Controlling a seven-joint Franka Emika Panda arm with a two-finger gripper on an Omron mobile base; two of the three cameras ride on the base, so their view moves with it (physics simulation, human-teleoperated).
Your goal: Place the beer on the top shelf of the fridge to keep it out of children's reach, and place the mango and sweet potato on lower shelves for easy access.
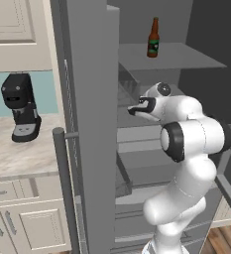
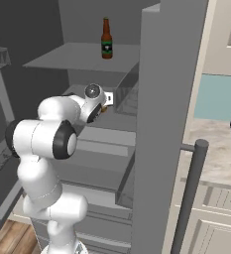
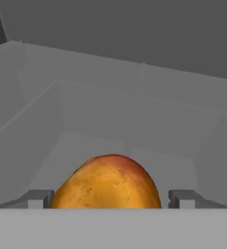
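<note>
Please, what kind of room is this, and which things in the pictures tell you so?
It looks like a home kitchen, rendered. An open grey fridge holds a beer on its top shelf; beside it, a black coffee machine stands on a marble-look counter over beige panelled cupboards.

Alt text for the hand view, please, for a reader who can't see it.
An orange-yellow mango sits between the hand's two grey fingertips, which stand apart on either side of it. Beyond it are the grey walls and floor of a fridge compartment.

Mango (image 3: 107,182) between claw (image 3: 110,198) tips, walls around.
</note>
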